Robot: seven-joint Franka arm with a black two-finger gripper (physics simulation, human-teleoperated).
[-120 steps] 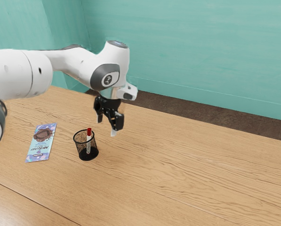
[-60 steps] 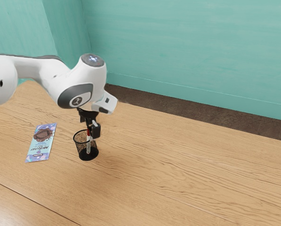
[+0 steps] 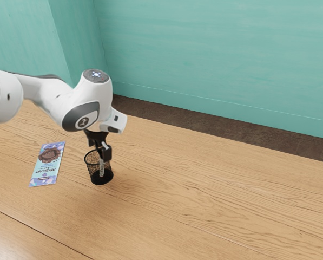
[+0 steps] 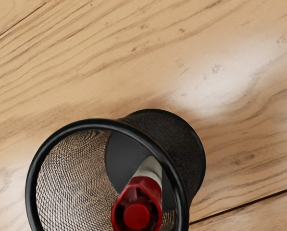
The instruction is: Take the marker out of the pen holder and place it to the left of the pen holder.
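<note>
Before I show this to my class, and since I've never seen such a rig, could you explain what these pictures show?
The machine is one robot arm ending in a black gripper. It's a computer simulation. The exterior picture is taken from the arm's side; the wrist picture comes from a camera on its hand, looking into a black mesh pen holder. Inside stands a red-capped marker. On the wooden table, toward the exterior view's left of the holder, lies a flat printed packet. The gripper is at the holder's mouth; whether it holds the marker, I can't tell.
</note>
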